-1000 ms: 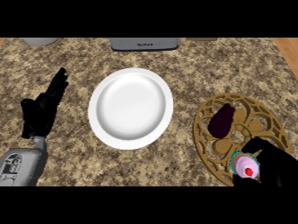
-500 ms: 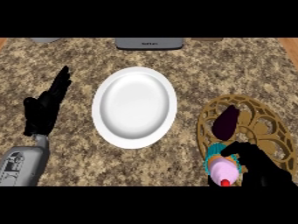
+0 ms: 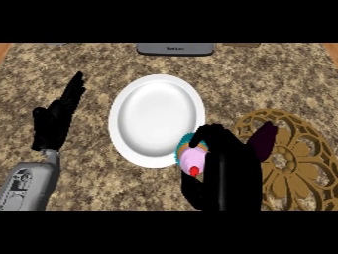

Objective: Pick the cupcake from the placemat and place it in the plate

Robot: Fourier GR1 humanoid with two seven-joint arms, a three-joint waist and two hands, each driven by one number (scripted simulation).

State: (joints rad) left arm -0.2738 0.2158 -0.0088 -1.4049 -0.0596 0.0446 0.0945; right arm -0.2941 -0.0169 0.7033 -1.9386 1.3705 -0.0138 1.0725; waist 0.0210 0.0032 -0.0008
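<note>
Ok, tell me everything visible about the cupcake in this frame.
The cupcake has pale pink frosting, a small red topping like a cherry, and a teal wrapper showing along its left edge. It is tipped so its top faces the camera. The right hand curls round it and hides its right side. It sits at the lower right rim of the white plate, left of the brown cut-out placemat. Whether it touches the plate cannot be told.

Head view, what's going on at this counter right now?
The right robot hand is curled round a pink-frosted cupcake, holding it at the white plate's lower right rim, just left of the gold placemat. The cupcake is not yet set down in the plate. The left robot hand rests open at the left.
</note>
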